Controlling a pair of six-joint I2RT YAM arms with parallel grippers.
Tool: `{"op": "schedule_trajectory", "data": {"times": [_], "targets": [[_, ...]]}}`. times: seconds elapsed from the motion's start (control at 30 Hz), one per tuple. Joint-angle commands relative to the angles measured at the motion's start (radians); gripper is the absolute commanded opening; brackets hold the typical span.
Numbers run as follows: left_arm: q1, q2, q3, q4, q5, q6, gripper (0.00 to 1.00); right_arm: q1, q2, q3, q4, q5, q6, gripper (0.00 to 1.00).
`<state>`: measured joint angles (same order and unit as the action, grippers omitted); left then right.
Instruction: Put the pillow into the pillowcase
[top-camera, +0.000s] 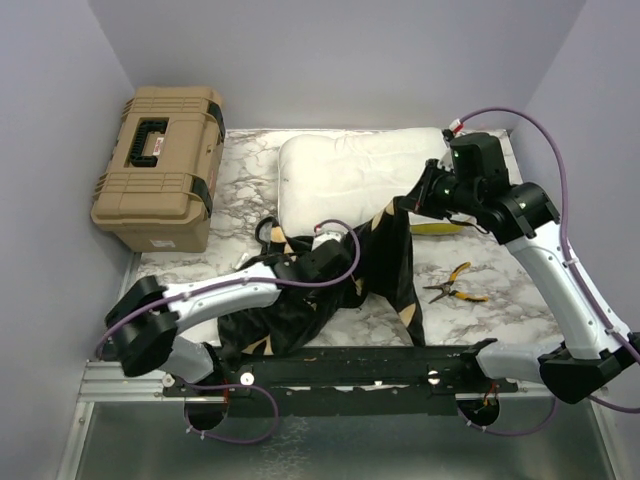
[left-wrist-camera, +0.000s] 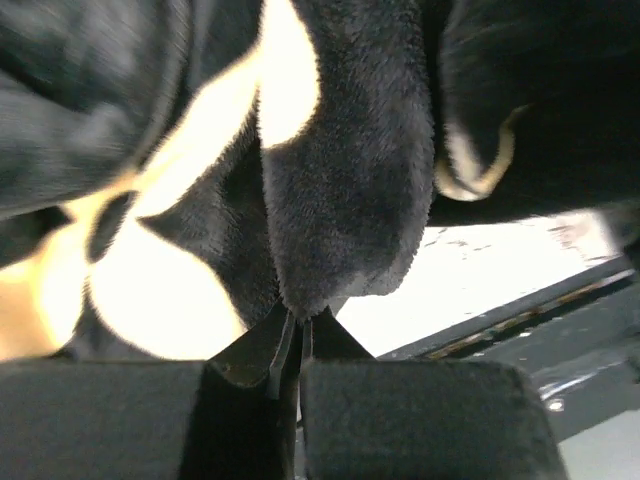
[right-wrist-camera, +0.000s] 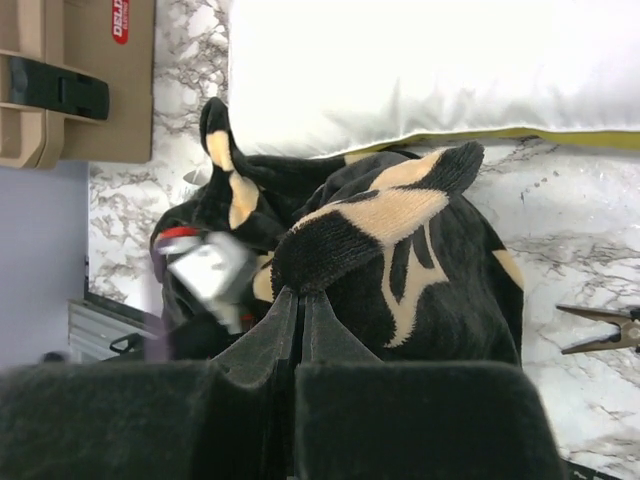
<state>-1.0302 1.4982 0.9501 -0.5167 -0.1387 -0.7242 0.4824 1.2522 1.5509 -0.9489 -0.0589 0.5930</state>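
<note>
Pillowcase (top-camera: 330, 290) pinched tight by left gripper (left-wrist-camera: 298, 335) and right gripper (right-wrist-camera: 300, 300), likely to spread its mouth toward pillow (top-camera: 355, 175) at 12 o'clock.

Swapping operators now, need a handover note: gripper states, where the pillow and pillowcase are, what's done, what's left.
Left gripper: shut on a fold of the pillowcase.
Right gripper: shut on another fold, up by the pillow.
Pillow lies flat behind the bunched pillowcase, not inside it.
Done: both arms have a pinch on the fabric.
Left: open the mouth, get the pillow in.
</note>
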Motion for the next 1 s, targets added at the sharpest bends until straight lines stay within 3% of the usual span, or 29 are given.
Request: {"op": "schedule_trajectory", "data": {"times": [0.0,0.13,0.27,0.43,0.63,0.97], "targets": [[-0.001,-0.287,0.027,-0.085,-0.274,-0.033,0.00,-0.006,-0.030,0.012,-0.034,0.033,-0.026,0.00],[0.003,-0.474,0.058,-0.120,-0.389,-0.047,0.00,-0.007,-0.030,-0.014,-0.019,-0.020,0.001,0.00],[0.009,-0.578,0.081,-0.146,-0.390,-0.119,0.00,-0.007,-0.038,-0.064,0.027,-0.105,0.067,0.00],[0.009,-0.598,0.090,-0.220,-0.327,-0.207,0.00,-0.007,-0.065,-0.156,0.120,-0.197,0.134,0.00],[0.010,-0.697,-0.048,-0.227,-0.374,-0.231,0.00,-0.008,-0.164,-0.357,0.333,-0.255,0.119,0.00],[0.010,-0.677,0.009,-0.197,-0.366,-0.240,0.00,-0.007,-0.241,-0.405,0.327,-0.278,0.100,0.01]]}}
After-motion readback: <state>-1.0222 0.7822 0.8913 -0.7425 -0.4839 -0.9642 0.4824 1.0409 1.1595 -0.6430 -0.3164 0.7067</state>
